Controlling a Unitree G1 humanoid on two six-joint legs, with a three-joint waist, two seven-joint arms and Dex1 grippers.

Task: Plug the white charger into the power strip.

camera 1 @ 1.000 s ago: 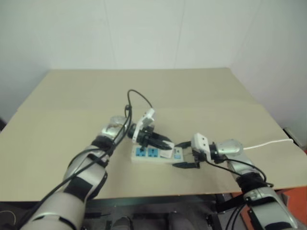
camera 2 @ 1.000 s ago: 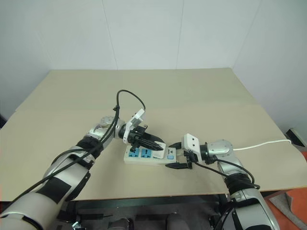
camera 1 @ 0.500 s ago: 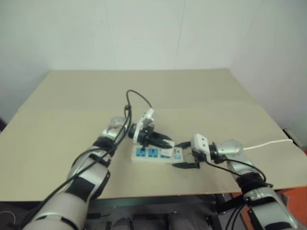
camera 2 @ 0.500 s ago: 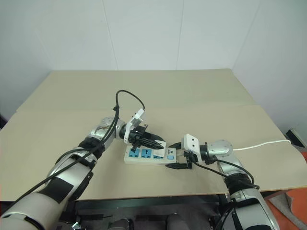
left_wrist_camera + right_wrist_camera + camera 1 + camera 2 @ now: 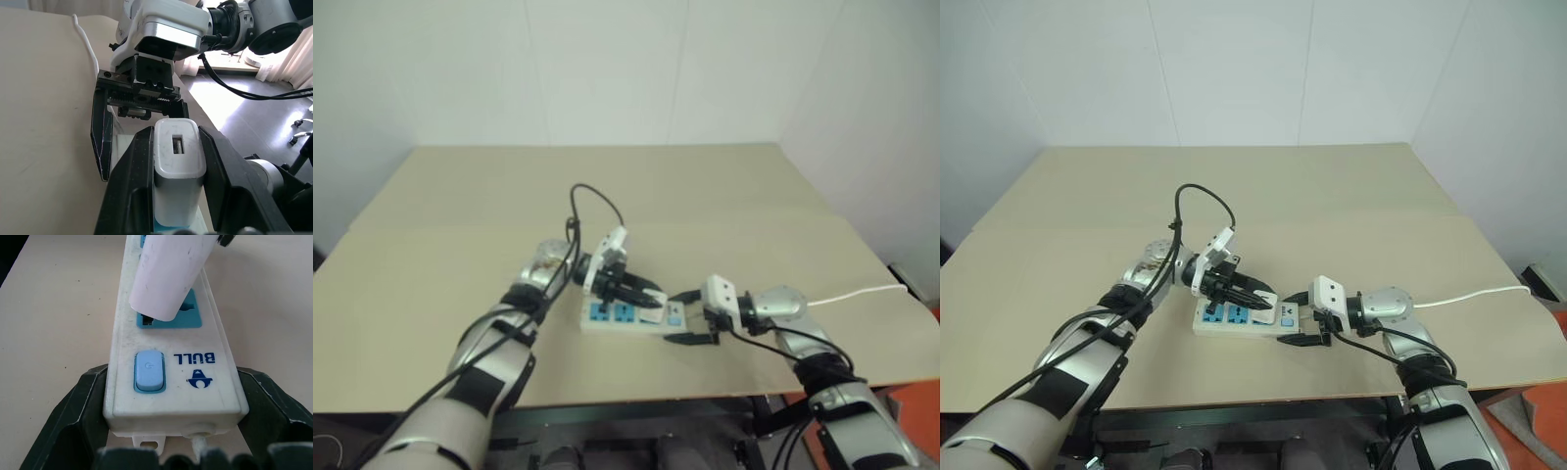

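Left claw [image 5: 177, 161] clamping white charger [image 5: 178, 169] over power strip [image 5: 171, 333], right claw [image 5: 171, 431] straddling strip's end

On the tan table [image 5: 460, 215], the left pincer [image 5: 651, 294] holds the white charger [image 5: 653, 300] over the power strip [image 5: 631, 317], while the right pincer [image 5: 687, 317] sits around the strip's end, its thin white cord [image 5: 857, 292] running off.

Tan table [image 5: 1332, 186], seam running left to right across its middle; white walls [image 5: 1234, 69] behind.
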